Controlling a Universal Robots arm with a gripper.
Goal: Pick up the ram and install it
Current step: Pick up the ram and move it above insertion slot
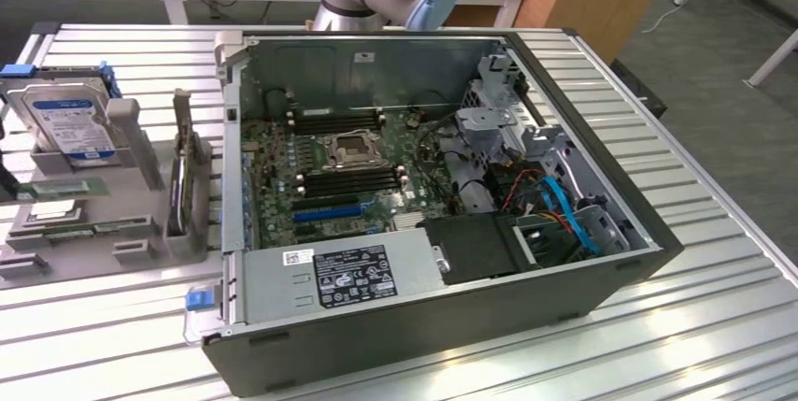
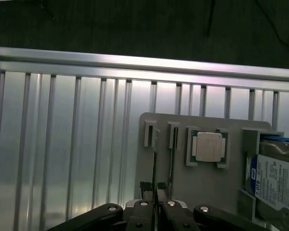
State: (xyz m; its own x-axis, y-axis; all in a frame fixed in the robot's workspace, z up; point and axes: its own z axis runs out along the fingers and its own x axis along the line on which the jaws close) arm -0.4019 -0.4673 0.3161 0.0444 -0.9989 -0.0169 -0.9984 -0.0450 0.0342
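Gripper (image 2: 154,188) pinched narrow on the ram (image 2: 154,159), lifted out of a holder (image 2: 202,192) at the table (image 2: 62,144) edge

You have a ribbed aluminium table (image 1: 711,317) carrying everything. Directly on it sits the open computer case (image 1: 412,354), taking up the middle and the exterior view's right. Just beside it, on the exterior view's left, stands a grey parts holder (image 1: 131,233).
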